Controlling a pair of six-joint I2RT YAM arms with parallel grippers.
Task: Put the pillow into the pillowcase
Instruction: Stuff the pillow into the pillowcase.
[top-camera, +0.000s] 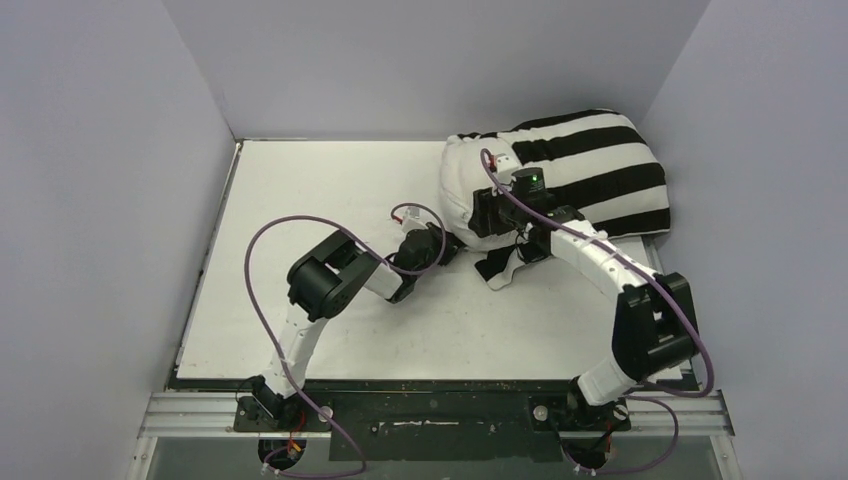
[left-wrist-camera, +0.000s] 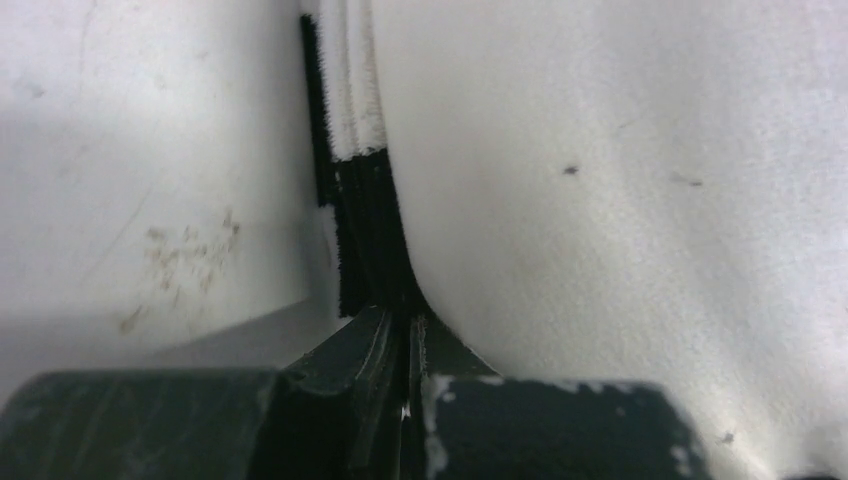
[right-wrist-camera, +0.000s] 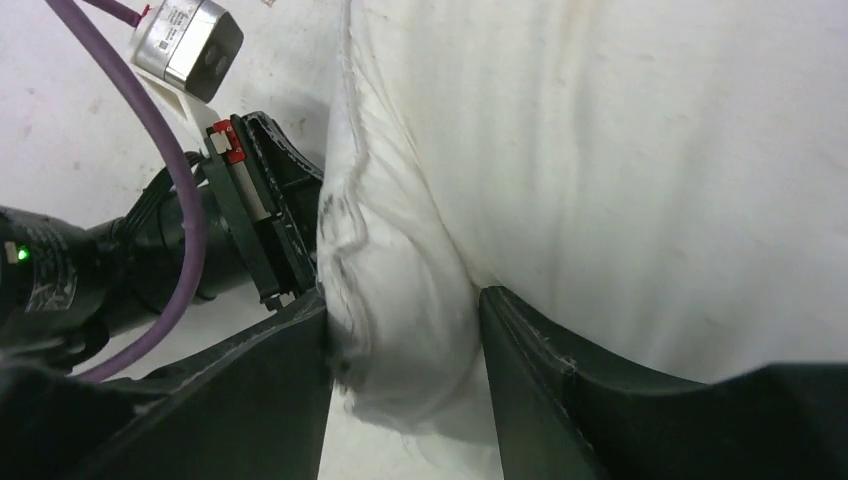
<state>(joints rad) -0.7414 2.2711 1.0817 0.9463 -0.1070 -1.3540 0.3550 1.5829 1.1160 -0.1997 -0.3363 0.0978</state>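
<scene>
The striped pillowcase (top-camera: 600, 165) lies at the table's back right with the white pillow (top-camera: 465, 185) sticking out of its left end. My left gripper (top-camera: 455, 245) sits at the pillow's near-left corner. In the left wrist view it (left-wrist-camera: 408, 320) is shut on the pillowcase's black-and-white edge (left-wrist-camera: 360, 230), with the pillow (left-wrist-camera: 600, 200) bulging to its right. My right gripper (top-camera: 497, 222) rests against the pillow's near side. Its jaws (right-wrist-camera: 405, 335) stand apart, and a bulging fold of the pillow (right-wrist-camera: 620, 150) lies between them.
The white table (top-camera: 330, 200) stretches left of the pillow, with grey walls close on three sides. A loose striped flap (top-camera: 500, 268) lies under the right arm. The left arm's wrist (right-wrist-camera: 250, 215) and purple cable (right-wrist-camera: 170, 180) are close beside the right fingers.
</scene>
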